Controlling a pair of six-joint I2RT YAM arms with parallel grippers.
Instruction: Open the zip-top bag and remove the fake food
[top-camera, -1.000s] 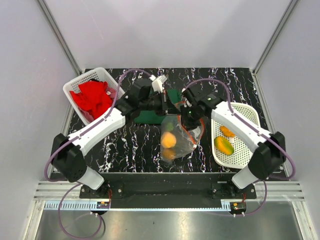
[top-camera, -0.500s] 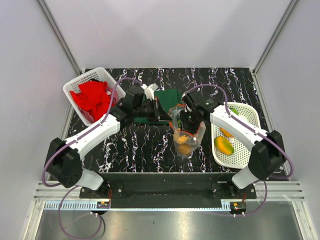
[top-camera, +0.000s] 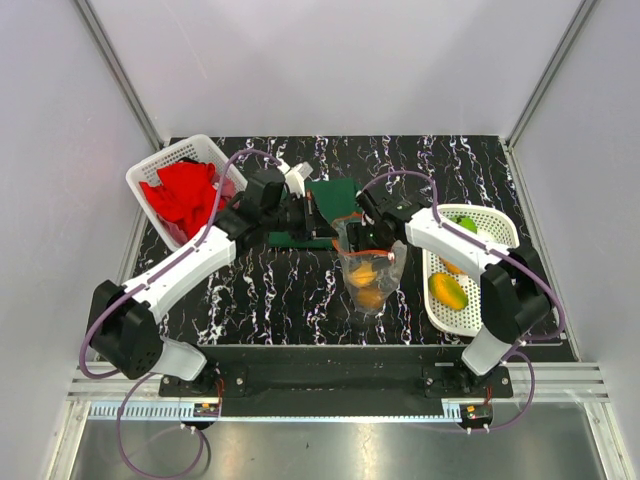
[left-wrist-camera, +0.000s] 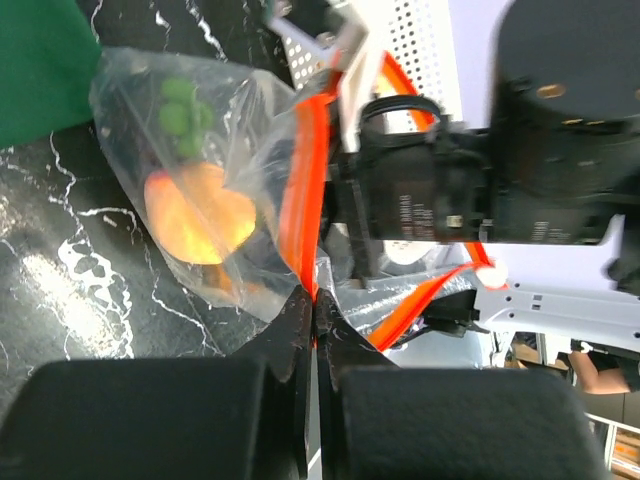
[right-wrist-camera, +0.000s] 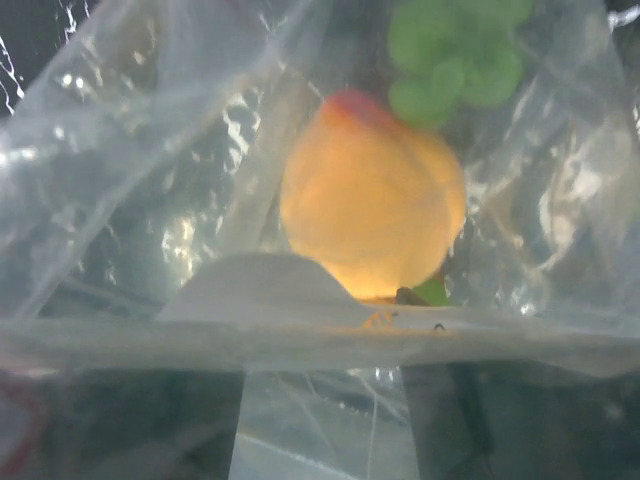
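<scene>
Three pieces of food (top-camera: 448, 291) are seen in the basket (top-camera: 500, 225) at the table's (top-camera: 260, 290) right edge. At least two lie inside the bag (top-camera: 368, 268), held over the table's middle. Its zip strip (left-wrist-camera: 305, 170) is pinched by the clenched left gripper (left-wrist-camera: 312, 300). The right gripper is partly open.

Clear zip-top bag (top-camera: 372, 262) between both arms over black marbled surface (top-camera: 260, 290), orange fake food (top-camera: 365, 278) inside, left gripper (top-camera: 322, 215) and right gripper (top-camera: 360, 237) at its mouth, red cloth (top-camera: 185, 195) in white basket (top-camera: 150, 172), white tray (top-camera: 487, 292) at right.
</scene>
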